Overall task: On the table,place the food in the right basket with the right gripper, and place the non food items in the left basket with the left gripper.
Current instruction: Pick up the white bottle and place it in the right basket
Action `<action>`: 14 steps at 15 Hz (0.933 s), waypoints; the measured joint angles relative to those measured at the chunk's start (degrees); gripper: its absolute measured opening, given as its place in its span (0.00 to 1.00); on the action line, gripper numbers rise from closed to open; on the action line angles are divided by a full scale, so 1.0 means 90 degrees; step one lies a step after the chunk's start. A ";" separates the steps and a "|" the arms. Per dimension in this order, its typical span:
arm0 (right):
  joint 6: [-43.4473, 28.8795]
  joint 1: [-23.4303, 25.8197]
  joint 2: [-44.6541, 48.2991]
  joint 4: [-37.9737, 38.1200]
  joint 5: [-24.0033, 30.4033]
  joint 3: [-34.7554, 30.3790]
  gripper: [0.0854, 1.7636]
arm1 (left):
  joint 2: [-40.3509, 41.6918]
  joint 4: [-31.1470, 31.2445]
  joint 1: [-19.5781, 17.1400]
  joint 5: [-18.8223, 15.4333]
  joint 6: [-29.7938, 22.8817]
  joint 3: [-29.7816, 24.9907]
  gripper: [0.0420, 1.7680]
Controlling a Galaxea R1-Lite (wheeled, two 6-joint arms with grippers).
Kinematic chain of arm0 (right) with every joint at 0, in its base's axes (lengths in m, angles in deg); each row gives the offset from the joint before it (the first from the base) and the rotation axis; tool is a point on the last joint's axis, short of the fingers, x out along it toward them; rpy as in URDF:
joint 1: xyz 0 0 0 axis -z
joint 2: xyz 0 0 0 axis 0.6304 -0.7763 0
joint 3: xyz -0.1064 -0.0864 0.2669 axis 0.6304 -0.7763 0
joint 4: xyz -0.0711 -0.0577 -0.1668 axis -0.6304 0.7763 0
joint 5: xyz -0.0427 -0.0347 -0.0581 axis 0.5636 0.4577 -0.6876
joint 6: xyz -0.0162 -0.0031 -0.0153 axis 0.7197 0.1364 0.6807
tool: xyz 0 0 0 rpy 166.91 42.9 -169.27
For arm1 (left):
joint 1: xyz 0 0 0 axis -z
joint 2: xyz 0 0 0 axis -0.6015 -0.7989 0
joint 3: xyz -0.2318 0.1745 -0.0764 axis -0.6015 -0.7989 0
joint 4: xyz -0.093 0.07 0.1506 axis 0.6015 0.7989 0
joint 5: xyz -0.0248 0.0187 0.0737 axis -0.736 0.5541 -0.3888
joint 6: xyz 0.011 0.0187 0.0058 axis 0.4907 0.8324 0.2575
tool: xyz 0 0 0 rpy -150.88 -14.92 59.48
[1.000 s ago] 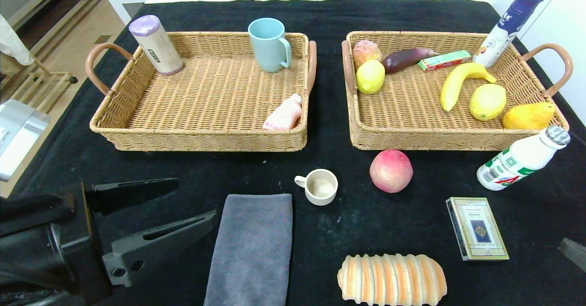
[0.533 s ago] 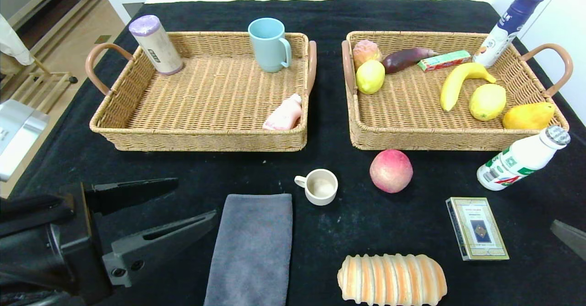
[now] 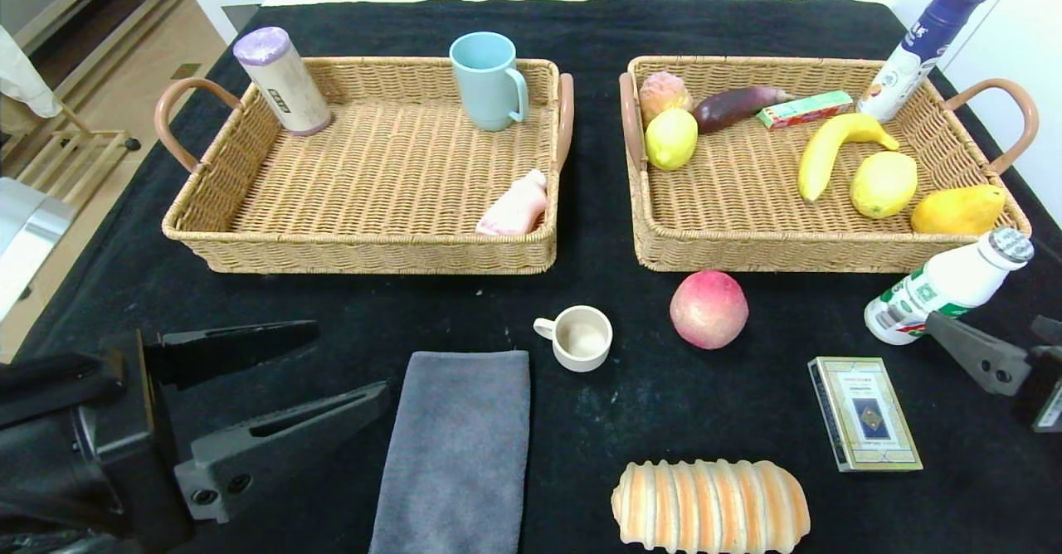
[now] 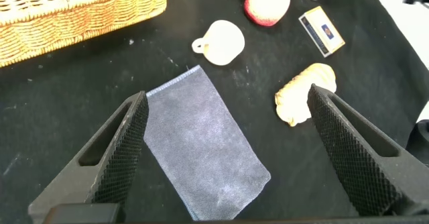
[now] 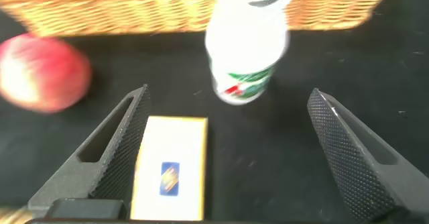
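On the black table lie a grey towel, a small cream cup, a red peach, a striped bread loaf, a card box and an upright white drink bottle. My left gripper is open and empty, well above the table at the front left beside the towel. My right gripper is open and empty at the right edge, just in front of the bottle, with the card box by one finger.
The left basket holds a purple-lidded can, a blue mug and a pink item. The right basket holds lemons, a banana, a mango, an eggplant, a green box and a tall bottle. The white bottle stands by its front corner.
My right gripper has come in from the right edge, up and to the left, toward the white bottle. My left gripper has barely shifted. The objects have not moved.
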 joint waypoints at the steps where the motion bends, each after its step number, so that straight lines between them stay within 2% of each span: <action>1: -0.0008 0.0049 -0.0145 -0.0096 -0.0056 -0.0019 0.97 | 0.0012 0.0000 0.0000 -0.0003 0.0008 0.0000 0.97; 5: -0.0009 0.0184 -0.0484 -0.0179 -0.0076 0.0163 0.97 | 0.0061 0.0000 0.0000 -0.0003 0.0012 0.0000 0.97; 10: -0.0003 0.0398 -0.1051 -0.1057 -0.0058 0.0291 0.97 | 0.0095 0.0003 0.0015 0.0000 0.0012 0.0000 0.97; 14: -0.0005 0.0497 -0.1243 -0.1100 -0.0043 0.0349 0.97 | 0.0104 0.0000 0.0019 0.0000 0.0011 0.0000 0.97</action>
